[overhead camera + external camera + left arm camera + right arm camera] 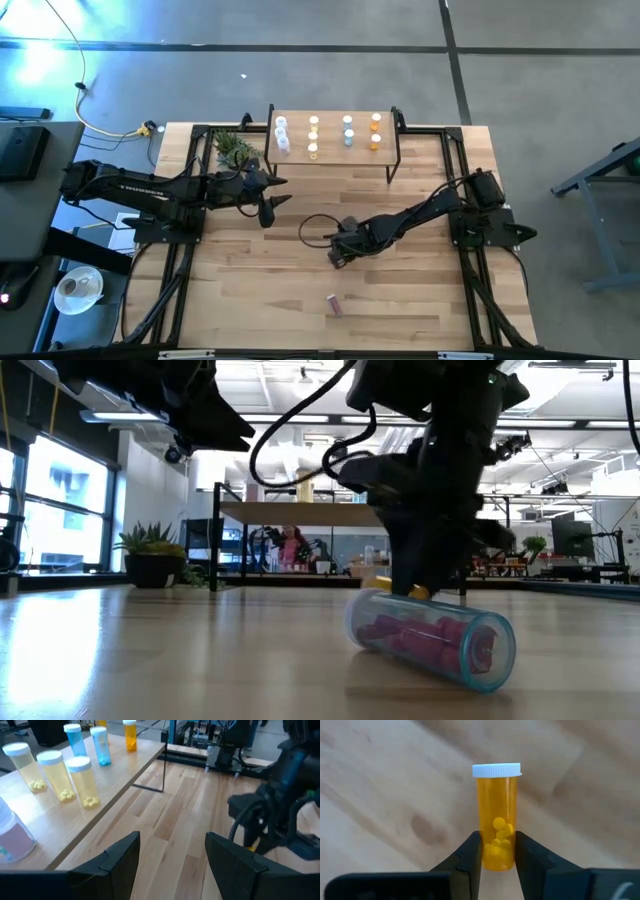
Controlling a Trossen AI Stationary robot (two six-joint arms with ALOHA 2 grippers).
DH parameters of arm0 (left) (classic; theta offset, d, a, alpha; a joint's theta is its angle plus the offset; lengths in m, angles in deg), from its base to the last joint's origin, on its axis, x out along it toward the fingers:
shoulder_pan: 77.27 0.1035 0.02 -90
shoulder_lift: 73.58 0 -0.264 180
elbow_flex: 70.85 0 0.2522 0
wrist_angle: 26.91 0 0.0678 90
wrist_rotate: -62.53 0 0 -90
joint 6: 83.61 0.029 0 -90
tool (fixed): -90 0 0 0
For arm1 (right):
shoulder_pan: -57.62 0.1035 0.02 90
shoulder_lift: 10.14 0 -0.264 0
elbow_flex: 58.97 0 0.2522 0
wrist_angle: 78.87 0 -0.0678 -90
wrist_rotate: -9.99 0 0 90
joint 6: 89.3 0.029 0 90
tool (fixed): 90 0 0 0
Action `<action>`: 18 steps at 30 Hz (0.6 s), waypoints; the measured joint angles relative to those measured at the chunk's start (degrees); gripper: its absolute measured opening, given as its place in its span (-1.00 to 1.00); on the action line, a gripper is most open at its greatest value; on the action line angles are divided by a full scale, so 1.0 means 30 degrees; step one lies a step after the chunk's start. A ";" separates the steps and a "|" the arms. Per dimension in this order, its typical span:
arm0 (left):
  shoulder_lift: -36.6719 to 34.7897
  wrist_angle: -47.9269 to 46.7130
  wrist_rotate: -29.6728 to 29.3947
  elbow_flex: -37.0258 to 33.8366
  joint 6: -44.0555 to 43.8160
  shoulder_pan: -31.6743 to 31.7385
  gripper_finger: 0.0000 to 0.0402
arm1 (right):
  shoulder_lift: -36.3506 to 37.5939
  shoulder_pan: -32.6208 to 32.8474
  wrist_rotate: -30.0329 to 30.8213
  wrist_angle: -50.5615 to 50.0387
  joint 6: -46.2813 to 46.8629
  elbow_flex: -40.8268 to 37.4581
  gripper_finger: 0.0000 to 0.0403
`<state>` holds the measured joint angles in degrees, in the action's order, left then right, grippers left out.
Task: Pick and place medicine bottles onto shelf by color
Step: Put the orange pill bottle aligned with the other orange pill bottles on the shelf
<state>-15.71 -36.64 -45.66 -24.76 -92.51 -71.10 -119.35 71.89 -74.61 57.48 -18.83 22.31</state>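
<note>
My right gripper (338,256) is low over the middle of the table, shut on an orange pill bottle (497,820) with a white cap. A sliver of the bottle shows under the gripper in the low view (412,591). My left gripper (172,865) is open and empty, hovering near the shelf's front left corner (268,205). The shelf (385,158) at the far edge carries clear, yellow, blue and orange bottles standing upright in rows (82,782). A purple bottle (430,635) lies on its side near the table's front edge (334,305). My right gripper pinches the orange bottle's body near its bottom end (497,856) between its two fingers (470,855). The bottle runs along the fingers, with its white cap (496,769) pointing away from the gripper. Whether it rests on the table or hangs just above it, I cannot tell.
A small potted plant (235,150) stands at the shelf's left end. The shelf's thin black legs (163,765) stand on the table's far part. A black cable loops near my right gripper (315,225). Bare wood lies between the two grippers and toward the front edge.
</note>
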 joint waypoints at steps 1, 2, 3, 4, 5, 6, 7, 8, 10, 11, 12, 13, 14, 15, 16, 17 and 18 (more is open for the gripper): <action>0.0000 -0.0125 0.0000 0.0000 -0.0014 0.0000 0.06 | 0.0134 -0.0021 0.0469 0.0066 -0.0551 -0.0024 -0.58; 0.0000 -0.0157 0.0004 0.0000 -0.0028 0.0000 0.06 | 0.0370 -0.0069 0.0819 0.0206 -0.1112 -0.0027 -0.57; 0.0000 -0.0153 0.0041 0.0000 -0.0041 0.0000 0.06 | 0.0684 -0.0123 0.1140 0.0374 -0.1675 -0.0027 -0.57; 0.0000 -0.0149 0.0163 0.0000 -0.0044 0.0000 0.06 | 0.1005 -0.0159 0.1403 0.0422 -0.2294 -0.0007 -0.57; 0.0000 -0.0124 0.0330 0.0000 -0.0044 0.0000 0.06 | 0.1315 -0.0210 0.1701 0.0463 -0.2890 0.0002 -0.57; 0.0000 -0.0038 0.0568 0.0000 -0.0045 0.0000 0.06 | 0.1614 -0.0262 0.2007 0.0429 -0.3514 0.0002 -0.57; 0.0000 0.0163 0.0844 0.0000 -0.0070 0.0000 0.06 | 0.1922 -0.0336 0.2318 0.0491 -0.4229 0.0002 -0.57; 0.0000 0.0412 0.1148 0.0000 -0.0209 0.0000 0.06 | 0.2329 -0.0381 0.2582 0.0544 -0.4961 0.0002 -0.57; 0.0000 0.0974 0.1853 0.0000 -0.0481 0.0000 0.06 | 0.3196 -0.0520 0.3154 0.0757 -0.6481 0.0010 -0.57; 0.0000 0.1226 0.2239 0.0000 -0.0525 0.0000 0.06 | 0.3600 -0.0571 0.3477 0.0836 -0.7228 0.0010 -0.57; 0.0000 0.1436 0.2624 0.0000 -0.0554 0.0000 0.06 | 0.3996 -0.0622 0.3790 0.0843 -0.8038 0.0010 -0.57; 0.0000 0.1656 0.3048 0.0000 -0.0554 0.0000 0.06 | 0.4378 -0.0653 0.4044 0.0883 -0.8860 0.0010 -0.57; 0.0000 0.1848 0.3458 0.0000 -0.0554 0.0000 0.06 | 0.4838 -0.0675 0.4342 0.1010 -0.9698 0.0010 -0.57; 0.0029 0.2105 0.3748 0.0000 -0.0551 -0.0004 0.06 | 0.5329 -0.0722 0.4479 0.1215 -1.0587 0.0010 -0.57; 0.0142 0.2468 0.3952 0.0000 -0.0544 -0.0012 0.06 | 0.5874 -0.0765 0.4505 0.1212 -1.1531 0.0010 -0.57; 0.0287 0.2828 0.4112 0.0000 -0.0540 -0.0062 0.06 | 0.6400 -0.0850 0.4504 0.1280 -1.2312 0.0010 -0.57; 0.0460 0.3188 0.4138 0.0000 -0.0537 -0.0107 0.06 | 0.6936 -0.0903 0.4509 0.1471 -1.3040 0.0010 -0.57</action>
<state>-14.33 -27.08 -33.25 -24.76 -94.13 -71.42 -98.54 69.18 -61.08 61.89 -57.95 22.34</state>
